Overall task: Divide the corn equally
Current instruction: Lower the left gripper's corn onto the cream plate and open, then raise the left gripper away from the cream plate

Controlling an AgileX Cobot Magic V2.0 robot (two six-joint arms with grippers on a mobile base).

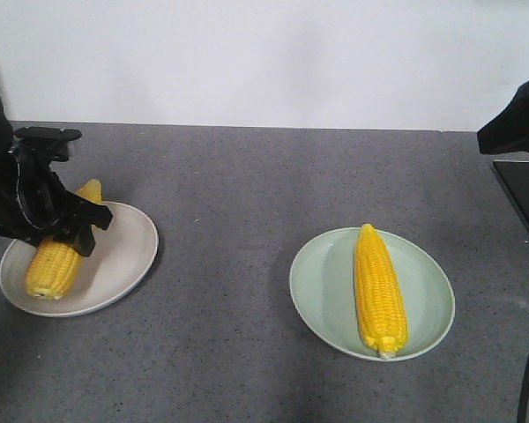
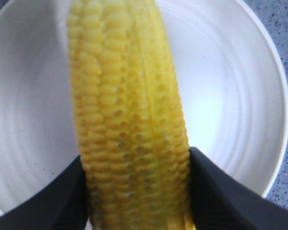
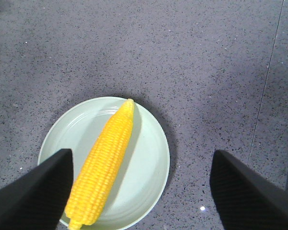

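At the left edge of the front view, over a white plate (image 1: 123,256) on the grey table (image 1: 247,194): left gripper (image 1: 57,225) clamped on a cob of corn (image 1: 55,260), black fingers (image 2: 221,196) pressed to both its sides, its blunt end low over the plate. Lower right of centre: a second cob (image 1: 379,291) flat on a pale green plate (image 1: 322,286). High above that plate: right gripper (image 3: 141,191), fingers wide apart, touching nothing.

Both arms are glossy black, with broad, matte, seemingly textured black fingers (image 3: 249,191).
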